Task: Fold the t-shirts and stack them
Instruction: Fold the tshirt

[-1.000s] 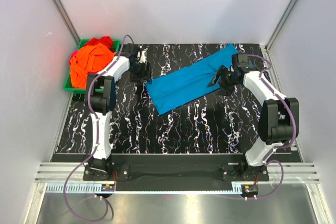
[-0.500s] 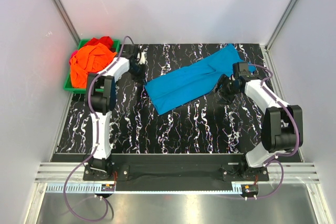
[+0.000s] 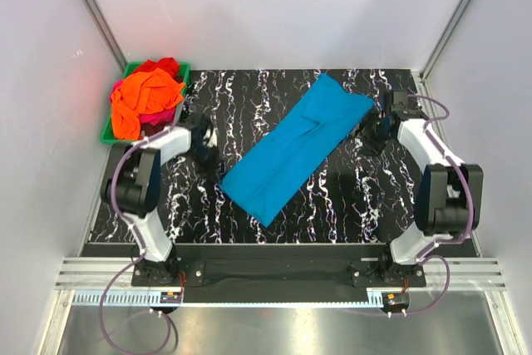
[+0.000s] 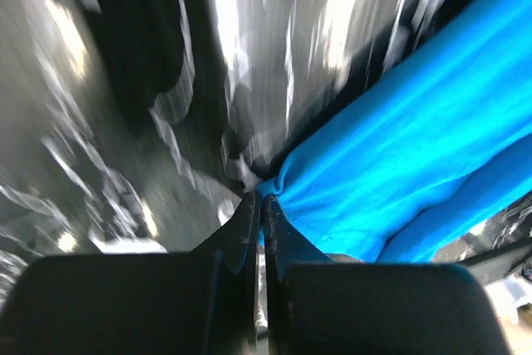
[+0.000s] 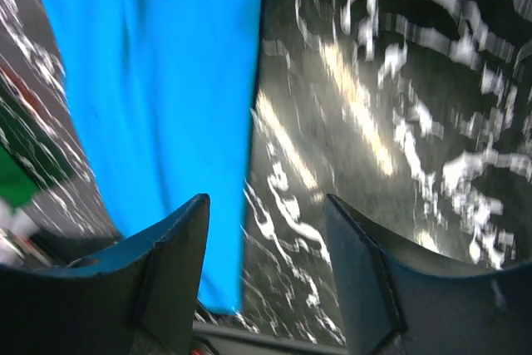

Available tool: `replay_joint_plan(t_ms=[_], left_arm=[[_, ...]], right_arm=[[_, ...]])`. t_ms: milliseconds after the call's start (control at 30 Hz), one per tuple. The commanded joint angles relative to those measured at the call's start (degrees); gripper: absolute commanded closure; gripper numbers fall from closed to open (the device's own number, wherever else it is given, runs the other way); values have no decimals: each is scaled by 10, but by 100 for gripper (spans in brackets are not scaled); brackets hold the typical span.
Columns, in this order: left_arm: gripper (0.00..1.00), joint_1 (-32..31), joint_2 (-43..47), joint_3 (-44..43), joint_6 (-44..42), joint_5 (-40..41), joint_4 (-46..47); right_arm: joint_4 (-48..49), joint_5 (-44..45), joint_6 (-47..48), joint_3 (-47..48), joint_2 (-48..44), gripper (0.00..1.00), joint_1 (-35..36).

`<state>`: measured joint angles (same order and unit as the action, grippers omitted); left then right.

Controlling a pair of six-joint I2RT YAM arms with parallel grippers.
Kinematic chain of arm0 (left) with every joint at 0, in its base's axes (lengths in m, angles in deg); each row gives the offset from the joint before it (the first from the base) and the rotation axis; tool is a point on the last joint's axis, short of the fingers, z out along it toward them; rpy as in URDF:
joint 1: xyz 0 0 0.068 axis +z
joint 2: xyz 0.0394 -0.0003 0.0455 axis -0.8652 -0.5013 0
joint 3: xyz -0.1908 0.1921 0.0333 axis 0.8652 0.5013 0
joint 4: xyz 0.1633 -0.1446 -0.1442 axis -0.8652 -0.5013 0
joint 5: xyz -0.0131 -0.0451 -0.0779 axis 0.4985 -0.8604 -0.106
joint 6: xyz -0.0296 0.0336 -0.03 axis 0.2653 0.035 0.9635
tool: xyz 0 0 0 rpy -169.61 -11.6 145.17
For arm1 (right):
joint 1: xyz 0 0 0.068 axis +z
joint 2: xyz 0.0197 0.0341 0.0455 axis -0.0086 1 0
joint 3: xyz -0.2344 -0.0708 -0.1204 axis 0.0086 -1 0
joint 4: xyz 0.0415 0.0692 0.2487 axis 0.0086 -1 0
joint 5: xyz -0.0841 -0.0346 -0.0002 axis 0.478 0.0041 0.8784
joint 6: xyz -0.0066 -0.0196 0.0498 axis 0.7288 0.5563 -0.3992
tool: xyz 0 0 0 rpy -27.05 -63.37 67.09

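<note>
A turquoise-blue t-shirt [image 3: 295,147], folded into a long strip, lies slanted across the black marbled table [image 3: 349,197]. My left gripper [image 3: 212,149] sits at the strip's near left end. In the left wrist view its jaws [image 4: 259,199] are shut on a pinched corner of the blue cloth [image 4: 399,164]. My right gripper [image 3: 374,132] stands open just beside the strip's far right end. In the right wrist view [image 5: 266,205] the cloth's edge and table show between the fingers, and the blue cloth [image 5: 158,81] lies under the left finger. Orange [image 3: 141,97], red [image 3: 162,66] and magenta [image 3: 162,114] t-shirts are heaped at the back left.
The heaped shirts fill a green plastic bin [image 3: 106,132] at the table's back left corner. White walls close in the table on the left, back and right. A black rail with both arm bases runs along the near edge.
My left gripper shut on the turquoise shirt's corner and pulled it toward the near left, swinging the strip steeper. My right gripper moved back to the far right, beside the shirt.
</note>
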<state>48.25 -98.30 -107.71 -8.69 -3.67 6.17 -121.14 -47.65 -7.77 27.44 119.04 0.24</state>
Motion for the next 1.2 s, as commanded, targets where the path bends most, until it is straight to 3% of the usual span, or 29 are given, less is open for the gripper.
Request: replay_joint_plan(t_ms=[0,133,200,433,600,800,1000,1067,1167], left_arm=[[100,-23,90,79,60,-29,22],[100,-52,155,179,120,-78,62],[100,-60,184,199,153,-94,83],[100,-65,245,240,236,-68,79],[100,-68,244,249,263,-57,96],[100,-72,201,244,283,-52,119],[100,-98,173,222,317,-66,164],[100,-102,165,209,319,-74,157],[99,-108,161,203,320,-92,157]], right_arm=[[34,10,5,62,58,36,-25],[63,-11,40,141,160,38,-27],[63,-6,59,191,196,43,-28],[80,-35,48,327,355,56,-30],[11,-27,65,487,464,60,-30],[-1,-32,99,615,542,64,-30],[-62,-57,121,779,640,60,-30],[-86,-59,119,782,626,55,-30],[-85,-33,107,690,526,44,-25]])
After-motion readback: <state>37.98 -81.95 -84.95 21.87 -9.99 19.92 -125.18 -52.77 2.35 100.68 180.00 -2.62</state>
